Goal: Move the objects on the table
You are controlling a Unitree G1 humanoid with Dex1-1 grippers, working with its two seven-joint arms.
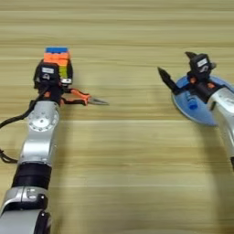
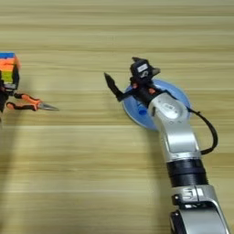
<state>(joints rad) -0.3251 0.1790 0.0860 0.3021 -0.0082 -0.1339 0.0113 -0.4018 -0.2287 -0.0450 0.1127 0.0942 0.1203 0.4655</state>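
Two arms reach over the light-wood plank worktop [image 1: 119, 173]. Right pincer [image 2: 122, 75], its black fingers spread apart and empty, hovers at the left rim of the round light-blue plate [image 2: 180, 96], where a blue tube [image 2: 142, 111] partly shows. Left pincer [image 1: 57, 89]: part shut, it grips the multicolour puzzle cube [image 1: 57, 59], beside orange-black-handled needle-nose pliers [image 1: 84, 97].

A light-wood table [image 1: 128, 173] fills the whole view — no wall, floor or window shows beyond it. Its plank grain runs side to side in pale and darker bands. Soft, even light falls on the table top — shadows there are faint and blurred.
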